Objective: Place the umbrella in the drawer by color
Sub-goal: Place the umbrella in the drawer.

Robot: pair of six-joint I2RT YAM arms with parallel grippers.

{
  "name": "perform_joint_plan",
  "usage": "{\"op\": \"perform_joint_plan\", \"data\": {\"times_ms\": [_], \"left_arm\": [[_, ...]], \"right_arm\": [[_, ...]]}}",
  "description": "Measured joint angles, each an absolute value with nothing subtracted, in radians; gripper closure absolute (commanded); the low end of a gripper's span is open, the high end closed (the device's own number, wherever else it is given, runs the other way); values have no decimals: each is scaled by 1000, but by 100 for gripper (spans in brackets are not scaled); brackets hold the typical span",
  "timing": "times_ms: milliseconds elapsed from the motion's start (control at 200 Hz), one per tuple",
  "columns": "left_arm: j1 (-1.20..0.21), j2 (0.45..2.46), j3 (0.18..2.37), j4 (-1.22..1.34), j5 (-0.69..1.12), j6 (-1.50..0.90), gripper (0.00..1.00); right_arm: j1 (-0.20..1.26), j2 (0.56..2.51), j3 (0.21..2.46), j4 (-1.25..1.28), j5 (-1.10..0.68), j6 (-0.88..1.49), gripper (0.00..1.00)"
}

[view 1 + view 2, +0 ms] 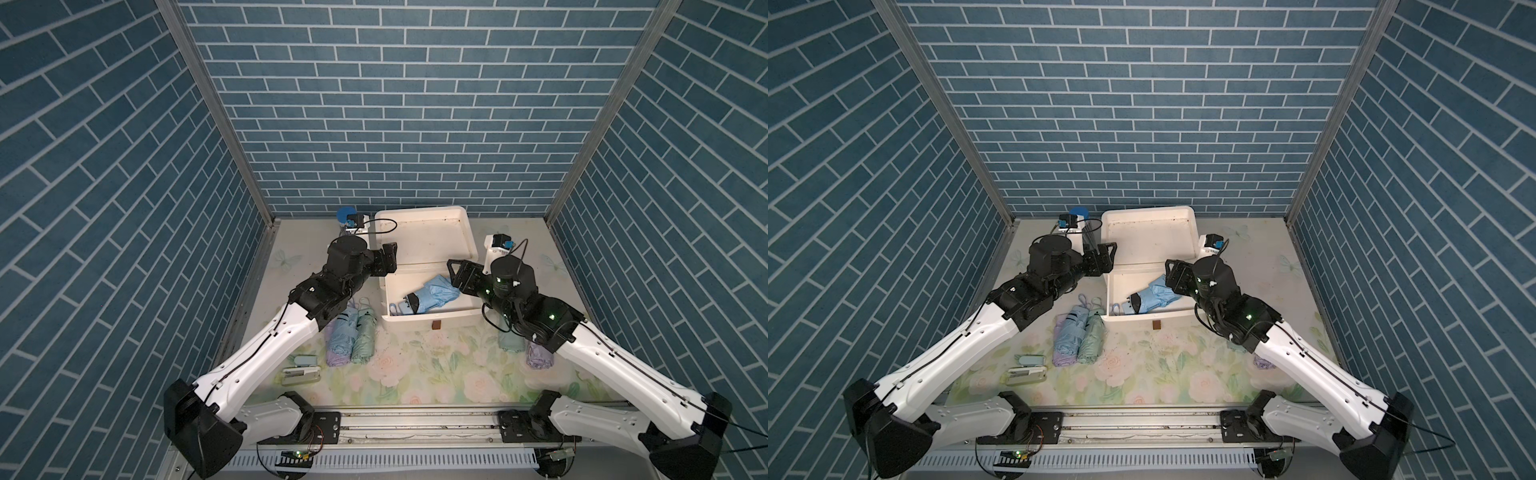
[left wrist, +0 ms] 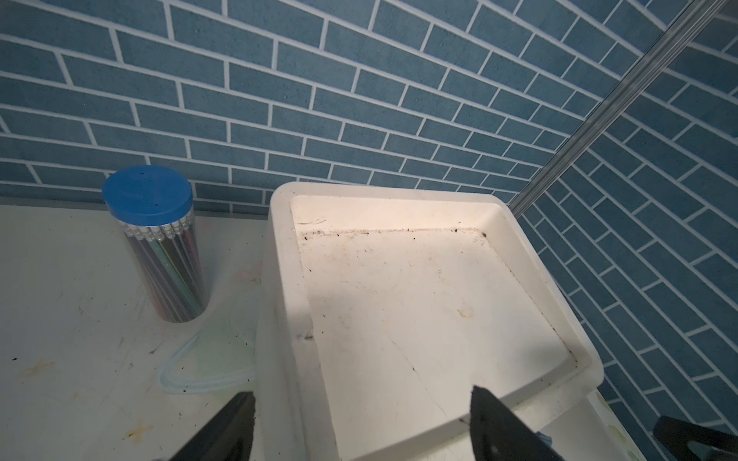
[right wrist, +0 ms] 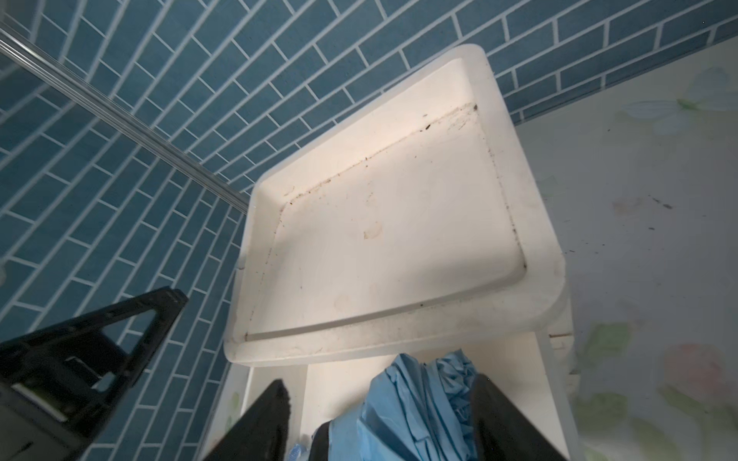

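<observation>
Right end effector [image 3: 379, 381] is spread open well above the blue umbrella [image 1: 434, 296] lying in the drawer [image 1: 407, 322]; left end effector [image 2: 362, 393] is open and empty.

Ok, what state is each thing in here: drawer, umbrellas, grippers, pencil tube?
Drawer: pulled open.
Light blue umbrella: folded, lying in the drawer.
Right gripper: open, over that umbrella.
Left gripper: open, empty.
Green umbrella: folded, lying on the table.
Pencil tube: upright, blue lid on.
</observation>
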State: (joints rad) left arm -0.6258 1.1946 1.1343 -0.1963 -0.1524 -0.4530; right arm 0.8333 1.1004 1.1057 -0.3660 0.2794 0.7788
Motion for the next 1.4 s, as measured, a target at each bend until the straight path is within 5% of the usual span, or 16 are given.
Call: {"op": "perform_joint_plan", "data": {"times_ms": [165, 425, 760, 1400], "left_arm": [[-616, 1162, 1133, -197, -186, -455, 18], [-528, 1110, 1091, -210, -160, -489, 17], [-496, 1120, 1073, -234, -67, -487, 18], [-491, 1047, 1000, -341, -214, -514, 19]], "right_arm": [[833, 1200, 1204, -503, 259, 686, 68], [838, 1244, 1184, -559, 215, 619, 71], [911, 1232, 1169, -587, 195, 524, 47], [939, 1341, 1250, -663, 181, 437, 49]]}}
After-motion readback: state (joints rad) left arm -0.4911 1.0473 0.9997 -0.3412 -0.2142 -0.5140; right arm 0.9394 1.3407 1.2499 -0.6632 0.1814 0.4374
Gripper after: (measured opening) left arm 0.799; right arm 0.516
